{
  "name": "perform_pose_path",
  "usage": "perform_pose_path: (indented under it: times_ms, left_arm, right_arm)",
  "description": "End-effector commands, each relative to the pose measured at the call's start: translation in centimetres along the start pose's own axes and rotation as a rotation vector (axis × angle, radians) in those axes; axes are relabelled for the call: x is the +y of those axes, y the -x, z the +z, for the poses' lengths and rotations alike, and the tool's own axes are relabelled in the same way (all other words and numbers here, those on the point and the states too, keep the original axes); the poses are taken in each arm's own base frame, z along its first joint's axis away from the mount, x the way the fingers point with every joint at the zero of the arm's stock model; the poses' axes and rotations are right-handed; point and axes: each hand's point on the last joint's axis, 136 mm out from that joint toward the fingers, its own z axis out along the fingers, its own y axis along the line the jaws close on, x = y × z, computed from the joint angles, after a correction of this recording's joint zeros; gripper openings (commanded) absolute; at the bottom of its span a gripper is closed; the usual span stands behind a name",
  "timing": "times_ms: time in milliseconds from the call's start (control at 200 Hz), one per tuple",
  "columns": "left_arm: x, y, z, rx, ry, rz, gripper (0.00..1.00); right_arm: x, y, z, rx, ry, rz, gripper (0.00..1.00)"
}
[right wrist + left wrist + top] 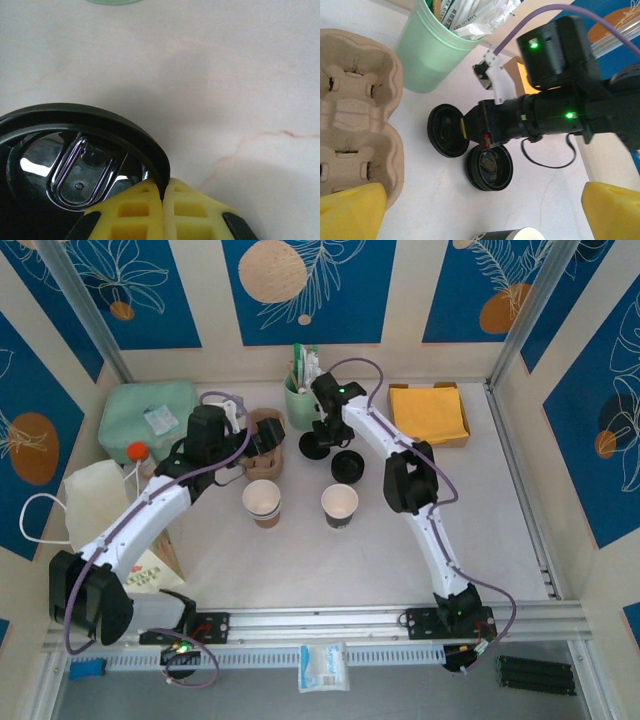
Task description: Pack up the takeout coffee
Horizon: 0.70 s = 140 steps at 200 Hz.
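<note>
Right end effector (163, 192) tight on the rim of a black lid (75, 112); left end effector (480, 215) wide by the pulp carrier (355, 100).

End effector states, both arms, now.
Left end effector: open, holding nothing.
Right end effector: closed, pinching the rim of a black lid.

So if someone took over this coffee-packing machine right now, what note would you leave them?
Left hand: open, empty, above the pulp carrier.
Right hand: shut on the rim of a black lid.
Second lid lies beside it; both paper cups stand uncovered mid-table.
Done: one lid gripped.
Left: probably lid the cups, then seat them in the carrier.
</note>
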Motion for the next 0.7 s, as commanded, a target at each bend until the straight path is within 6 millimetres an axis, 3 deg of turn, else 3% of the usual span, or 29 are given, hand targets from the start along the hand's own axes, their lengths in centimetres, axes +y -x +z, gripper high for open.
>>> perform_pose_path:
  times_ms: [0, 165, 295, 505, 600, 695]
  left_arm:
    - [-2.3, 2.2, -1.5, -0.053, -0.073, 0.008, 1.0]
    - [-3.5, 2.8, -1.8, -0.064, -0.124, -0.015, 0.99]
    - [-5.3, 3.5, -2.2, -0.081, -0.213, -0.078, 0.99]
    - [-9.4, 4.4, -2.8, -0.108, -0.394, -0.203, 1.0]
    - [-11.8, 4.4, -3.1, -0.114, -0.462, -0.237, 1.0]
    - [-14.1, 3.7, -3.3, -0.113, -0.514, -0.265, 1.0]
  right_arm:
    - [1.3, 1.5, -5.2, -0.106, 0.06, 0.006, 0.0]
    - [1.9, 1.7, -8.5, -0.146, 0.109, 0.015, 0.0]
    - [2.5, 1.9, -12.3, -0.191, 0.208, 0.049, 0.0]
    - [3.0, 0.7, -20.1, -0.271, 0.57, 0.161, 0.0]
    - [2.7, -0.5, -22.9, -0.293, 0.767, 0.207, 0.0]
    - [2.2, -2.2, -24.4, -0.286, 0.909, 0.228, 0.0]
